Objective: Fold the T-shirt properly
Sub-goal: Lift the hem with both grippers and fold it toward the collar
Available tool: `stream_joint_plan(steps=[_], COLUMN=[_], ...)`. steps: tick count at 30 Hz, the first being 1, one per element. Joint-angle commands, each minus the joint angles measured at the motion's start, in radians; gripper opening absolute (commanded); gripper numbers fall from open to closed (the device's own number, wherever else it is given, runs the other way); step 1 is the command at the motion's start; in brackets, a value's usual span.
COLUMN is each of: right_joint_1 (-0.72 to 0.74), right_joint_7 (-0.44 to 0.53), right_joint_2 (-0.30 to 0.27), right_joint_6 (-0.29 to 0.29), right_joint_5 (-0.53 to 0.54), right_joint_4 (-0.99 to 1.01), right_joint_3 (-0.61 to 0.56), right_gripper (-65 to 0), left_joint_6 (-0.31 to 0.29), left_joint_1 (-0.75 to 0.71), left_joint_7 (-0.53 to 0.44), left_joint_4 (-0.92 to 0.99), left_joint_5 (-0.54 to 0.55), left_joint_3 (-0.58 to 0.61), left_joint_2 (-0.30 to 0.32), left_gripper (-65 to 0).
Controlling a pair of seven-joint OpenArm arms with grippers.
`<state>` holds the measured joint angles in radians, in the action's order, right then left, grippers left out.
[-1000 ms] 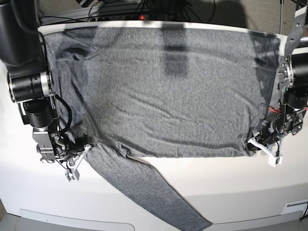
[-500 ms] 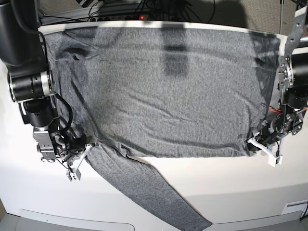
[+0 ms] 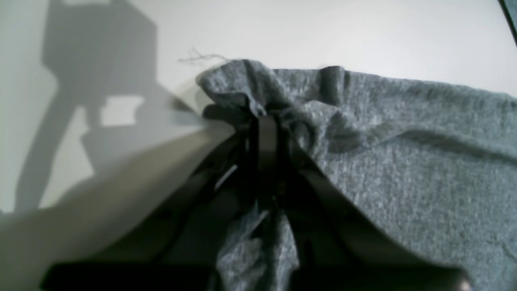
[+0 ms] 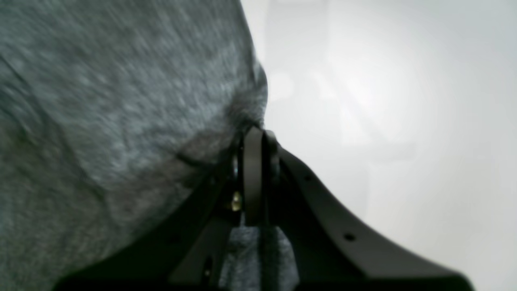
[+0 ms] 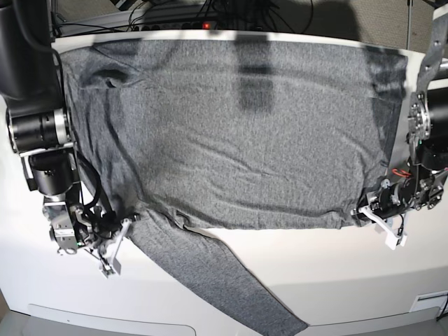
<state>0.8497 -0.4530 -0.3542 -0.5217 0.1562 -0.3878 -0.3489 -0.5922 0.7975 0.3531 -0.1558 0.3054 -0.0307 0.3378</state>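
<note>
The T-shirt (image 5: 238,133) is lying spread across the frame's middle; the left gripper (image 5: 369,213) and right gripper (image 5: 124,225) are each pinching a near-edge corner, apparently readying a fold.

Robotics lab — white table (image 5: 336,280), cable tangle (image 5: 210,10) behind — two mounted arms.

White table (image 5: 336,273) under spread grey T-shirt (image 5: 245,140) (one sleeve trailing)

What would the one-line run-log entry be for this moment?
T-shirt: spread flat | left end effector: shut on T-shirt corner | right end effector: shut on T-shirt edge | fold: not begun
</note>
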Motion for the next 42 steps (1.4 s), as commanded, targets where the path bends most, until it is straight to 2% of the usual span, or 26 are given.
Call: stream_joint_plan(steps=[1,3,7,13,17,19,21,27,30,35,39,42], right_joint_1=[0.035,0.025,-0.015,-0.159,-0.290,-0.343,-0.388,-0.489,-0.517,-0.523,-0.524,-0.523], right_joint_7=[-0.006,-0.039,-0.064,-0.166,-0.178,-0.193,-0.206,-0.200,-0.195,-0.195,-0.195,-0.195], right_joint_2=[-0.014,-0.022,-0.063,-0.151,-0.238,-0.273,-0.294,-0.303,-0.303,-0.302,-0.296,-0.291], right_joint_6=[-0.019,-0.053,-0.084,-0.087,-0.011,0.024,0.028,0.028,0.027,0.024,0.023,0.024], right_joint_5=[0.005,0.019,0.134,0.267,0.385,0.383,0.366,0.404,0.406,0.406,0.406,0.404], right_joint_4=[-0.029,-0.057,-0.128,-0.399,-0.618,-0.695,-0.738,-0.758,-0.758,-0.758,-0.758,-0.758], right_joint_3=[0.002,0.002,0.002,0.002,0.002,0.004,0.017,0.149,0.207,0.232,0.232,0.232], right_gripper=[-65.0,-65.0,-65.0,-65.0,-65.0,-65.0,-65.0,-65.0,-65.0,-65.0,-65.0,-65.0], left_joint_6=[-0.037,-0.071,-0.102,-0.106,-0.106,-0.106,-0.106,-0.106,-0.106,-0.100,0.088,0.216], left_joint_1=[0.037,0.033,0.016,0.003,0.000,0.000,0.000,0.000,0.001,0.003,0.003,0.002], left_joint_7=[-0.007,0.006,0.034,0.064,0.095,0.108,0.112,0.109,0.048,-0.069,-0.100,-0.083], left_joint_4=[-0.010,-0.010,-0.010,-0.010,-0.010,-0.010,-0.010,-0.010,-0.010,-0.039,-0.105,-0.174], left_joint_5=[0.024,0.049,0.096,0.193,0.257,0.277,0.285,0.289,0.264,0.145,-0.004,-0.127], left_joint_3=[0.000,0.000,0.000,0.000,-0.001,-0.001,-0.001,-0.001,-0.001,-0.001,-0.001,-0.001], left_joint_2=[0.014,0.014,0.018,0.037,0.049,0.051,0.050,0.051,0.061,0.073,0.066,0.048], left_gripper=[-65.0,-65.0,-65.0,-65.0,-65.0,-65.0,-65.0,-65.0,-65.0,-65.0,-65.0,-65.0])
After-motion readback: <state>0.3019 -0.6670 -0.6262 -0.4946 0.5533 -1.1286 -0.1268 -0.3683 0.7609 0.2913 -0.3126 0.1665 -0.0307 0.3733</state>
